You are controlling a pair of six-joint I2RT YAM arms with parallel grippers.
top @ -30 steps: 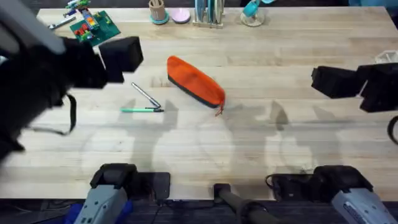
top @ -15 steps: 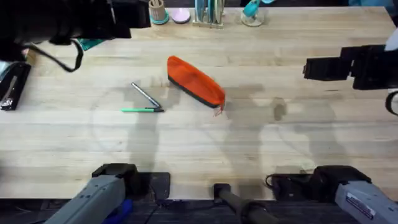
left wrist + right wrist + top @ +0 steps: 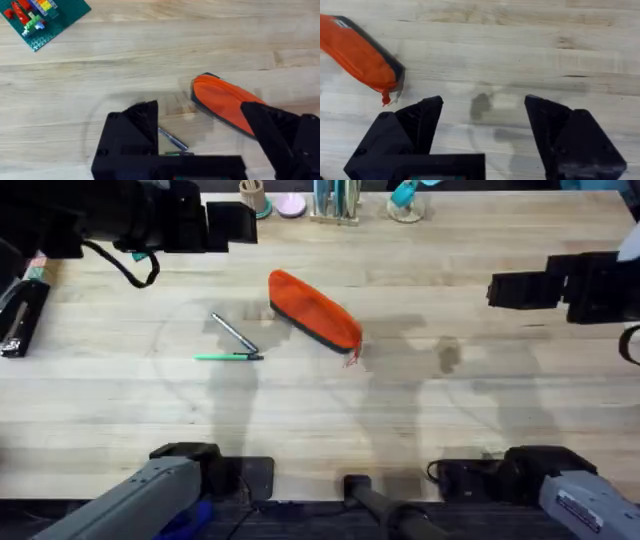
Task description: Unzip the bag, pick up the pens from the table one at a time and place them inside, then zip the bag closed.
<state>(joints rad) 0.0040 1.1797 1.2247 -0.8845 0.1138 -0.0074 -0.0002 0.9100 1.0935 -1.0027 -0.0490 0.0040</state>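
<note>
No readable writing anywhere. Left gripper [image 3: 245, 223] hovering high over the table's [image 3: 420, 430] far left, arm reaching in from the left edge, jaws spread, holding nothing. Green pen [image 3: 228, 357] lying flat, grey pen [image 3: 235, 334] lying diagonally, tips meeting near the bag. Bag [image 3: 314, 311] lying diagonally mid-table, zipped, red pull [image 3: 352, 358] at its near end. Right gripper [image 3: 495, 290] hanging at the right, pointing left, well apart from the bag, jaws wide, empty.
</note>
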